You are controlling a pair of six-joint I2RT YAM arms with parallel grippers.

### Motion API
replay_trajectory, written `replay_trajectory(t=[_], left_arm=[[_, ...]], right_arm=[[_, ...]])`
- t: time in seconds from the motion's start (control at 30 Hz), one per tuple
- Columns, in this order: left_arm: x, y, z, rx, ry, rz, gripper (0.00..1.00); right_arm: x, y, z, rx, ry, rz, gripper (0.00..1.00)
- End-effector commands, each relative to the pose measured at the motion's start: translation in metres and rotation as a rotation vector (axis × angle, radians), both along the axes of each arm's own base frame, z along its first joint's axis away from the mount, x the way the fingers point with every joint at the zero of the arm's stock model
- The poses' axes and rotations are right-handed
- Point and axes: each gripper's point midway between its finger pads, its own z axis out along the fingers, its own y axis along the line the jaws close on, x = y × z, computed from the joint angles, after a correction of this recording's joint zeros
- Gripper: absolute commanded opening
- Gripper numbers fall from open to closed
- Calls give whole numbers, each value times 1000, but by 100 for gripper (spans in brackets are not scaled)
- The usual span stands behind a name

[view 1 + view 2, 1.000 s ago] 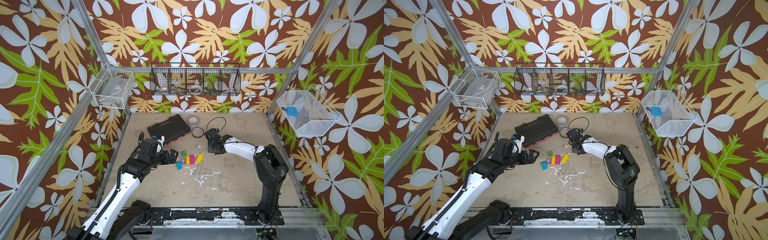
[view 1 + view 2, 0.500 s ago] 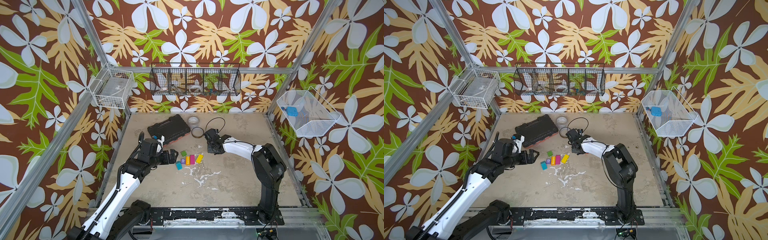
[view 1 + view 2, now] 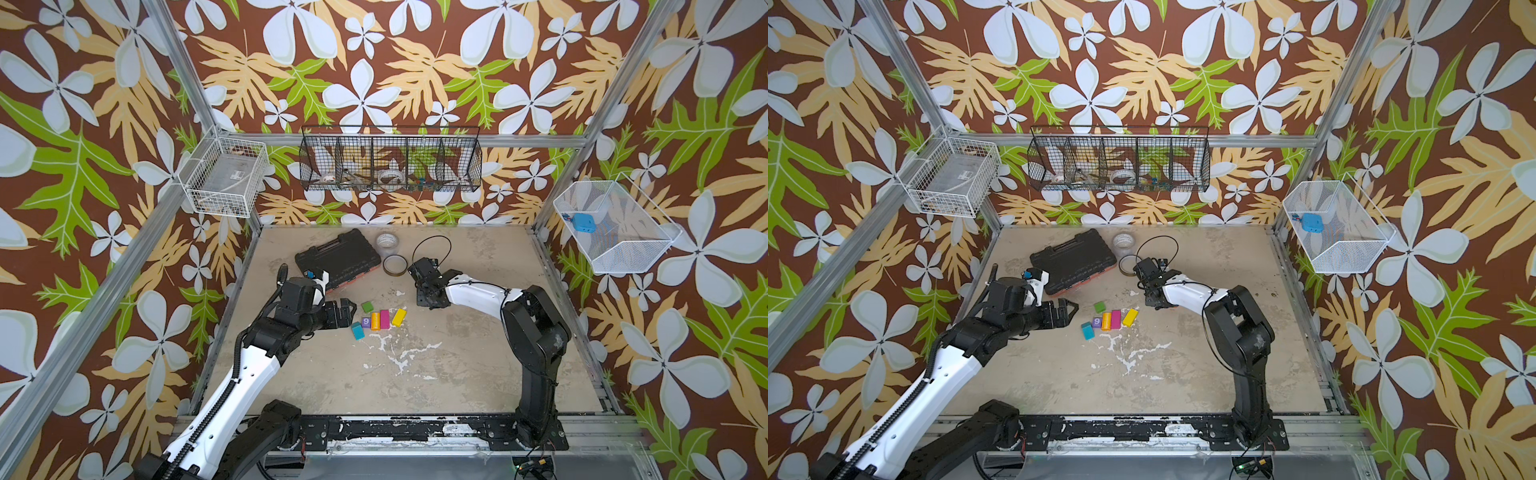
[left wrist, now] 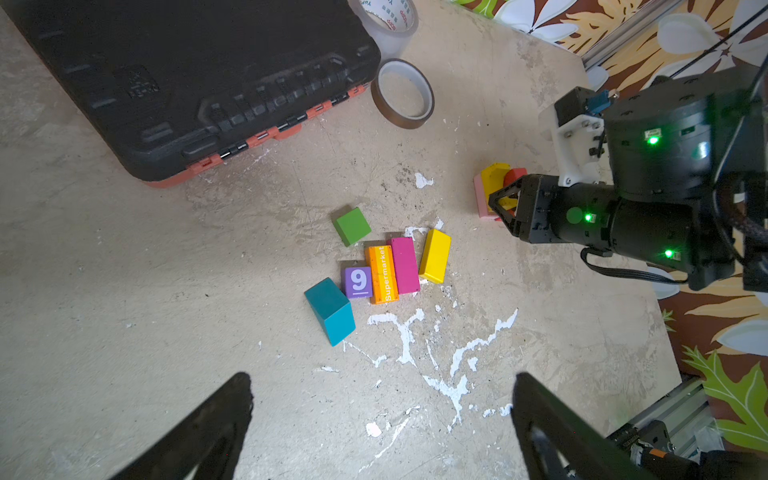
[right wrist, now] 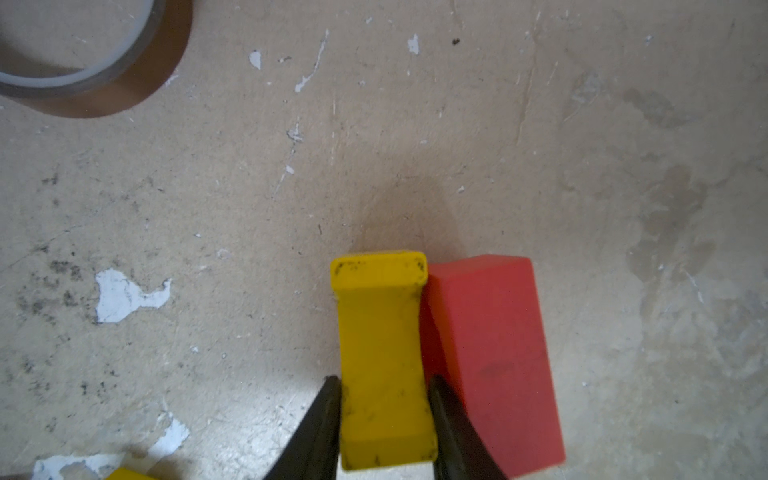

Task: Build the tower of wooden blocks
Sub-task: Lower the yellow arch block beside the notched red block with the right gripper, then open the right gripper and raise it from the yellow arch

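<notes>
**Fingers on the yellow arch, tower barely begun**

Both my right fingers (image 5: pixel 320 432) are closed on the yellow arch (image 5: pixel 382 332), one on each side of its narrow waist. Contact looks made on both sides; how firm, can't tell. Spread wide and holding nothing, my left fingers (image 4: pixel 216 424) sit well above the bench (image 3: pixel 415 395).

Key relation: the arch's long axis runs straight out from between my right fingers, parallel to the red block (image 5: pixel 490 353), which sits just beside it, touching or very nearly. As I judge it, letting go means opening sideways, and the finger on the red side has almost no room. Backing straight out looks safer than any swing.

Loose wood blocks lie in a row between the arms, ahead of my left fingers and nearer them: teal block (image 4: pixel 330 311), purple 9 cube (image 4: pixel 358 282), orange block (image 4: pixel 382 274), magenta brick (image 4: pixel 404 266), yellow brick (image 4: pixel 435 256). Long axes are roughly parallel, most of them touching. The green cube (image 4: pixel 352 226) sits just beside the row. Right arm looks likeliest for the next pick.

Hard to see: in both top views my right wrist covers the arch and the red block. A pink block (image 4: pixel 480 199) shows only in the left wrist view, against the arch, partly behind my right fingers. Whether the arch rests on it or on the bench, can't tell. No real tower visible yet.
</notes>
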Motion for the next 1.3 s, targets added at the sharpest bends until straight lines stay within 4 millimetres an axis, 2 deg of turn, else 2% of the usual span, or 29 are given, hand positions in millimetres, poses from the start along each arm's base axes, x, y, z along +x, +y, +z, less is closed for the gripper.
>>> replay_trajectory(t=[0.0,0.2,0.5,0.6,0.7,0.8,0.9,1.1,1.27], left_arm=[[1,0,3,0,-13,-4,98],[1,-1,3,1,-11,-5,98],[1,-1,3,0,-12,-4,98],[1,0,3,2,-14,-4,98],[1,0,4,1,-17,-4,98],[1,0,4,-1,-18,-4,98],[1,0,4,-1,-17,-5,98],[1,-1,4,-1,-17,-5,98],[1,0,4,-1,-17,-5,98]], right_arm=[[0,-3,2,-17,-6,-6,36],[1,-2,14,-4,-21,-5,44],[-10,8,63,75,-101,44,59],[-12,6,80,95,-145,62,72],[-13,-10,89,101,-180,54,88],[-12,-28,84,129,-175,47,100],[-11,-35,71,167,-151,69,100],[-7,-21,52,213,-121,144,100],[-2,-20,33,187,-77,138,100]])
